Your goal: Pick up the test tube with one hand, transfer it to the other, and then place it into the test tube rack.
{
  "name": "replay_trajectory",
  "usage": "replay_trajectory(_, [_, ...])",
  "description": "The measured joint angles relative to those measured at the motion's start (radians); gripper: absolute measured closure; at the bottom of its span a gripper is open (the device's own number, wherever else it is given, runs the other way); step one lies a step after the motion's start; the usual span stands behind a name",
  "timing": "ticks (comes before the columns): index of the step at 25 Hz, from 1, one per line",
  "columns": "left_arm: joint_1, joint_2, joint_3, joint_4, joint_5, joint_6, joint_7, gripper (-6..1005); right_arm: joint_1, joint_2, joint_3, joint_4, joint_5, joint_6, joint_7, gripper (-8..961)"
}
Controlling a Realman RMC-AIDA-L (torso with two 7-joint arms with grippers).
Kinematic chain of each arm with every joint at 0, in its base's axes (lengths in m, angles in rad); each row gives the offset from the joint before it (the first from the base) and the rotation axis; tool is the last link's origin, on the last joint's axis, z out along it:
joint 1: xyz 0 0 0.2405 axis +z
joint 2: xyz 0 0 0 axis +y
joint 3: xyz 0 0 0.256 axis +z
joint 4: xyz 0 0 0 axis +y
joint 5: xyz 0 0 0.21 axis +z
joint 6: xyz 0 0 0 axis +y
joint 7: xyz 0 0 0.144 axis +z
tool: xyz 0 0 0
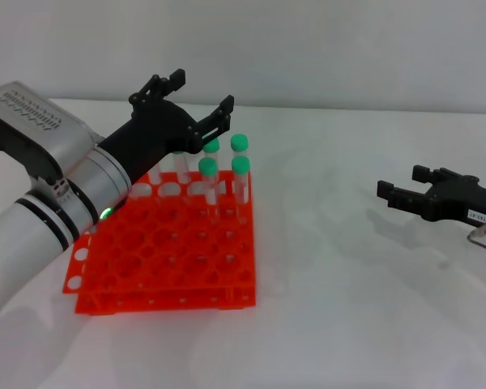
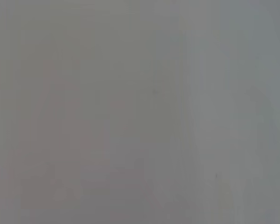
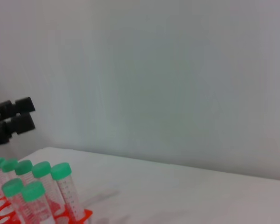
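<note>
The orange-red test tube rack [image 1: 164, 261] stands left of centre in the head view. Several green-capped test tubes [image 1: 241, 180] stand upright in its far rows; I cannot tell which one is the task's tube. My left gripper [image 1: 202, 91] hovers over the rack's far side, just above and behind the tubes, open and holding nothing. My right gripper [image 1: 399, 181], with the white label, is far to the right, low over the table, open and empty. The right wrist view shows the tubes [image 3: 65, 186], a corner of the rack [image 3: 0, 210] and the left gripper's fingers [image 3: 11, 119].
The white table [image 1: 348, 308] stretches between the rack and the right gripper. A pale wall [image 1: 332, 49] stands behind the table. The left wrist view shows only a plain grey surface.
</note>
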Motion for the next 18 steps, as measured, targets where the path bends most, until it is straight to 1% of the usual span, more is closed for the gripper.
replay_trajectory(12, [-0.001, 0.001, -0.001, -0.004, -0.004, 0.021, 0.005, 126, -0.007, 0.0, 0.002, -0.002, 0.0, 0.004, -0.001, 93])
replay_trajectory(14, [0.014, 0.001, -0.002, -0.005, -0.005, 0.053, 0.014, 125, -0.009, 0.0, 0.004, -0.004, 0.0, 0.004, -0.006, 93])
replay_trajectory(18, [0.07, 0.0, -0.004, -0.009, -0.026, 0.147, 0.057, 125, -0.025, 0.005, 0.03, -0.013, 0.0, 0.015, -0.03, 93])
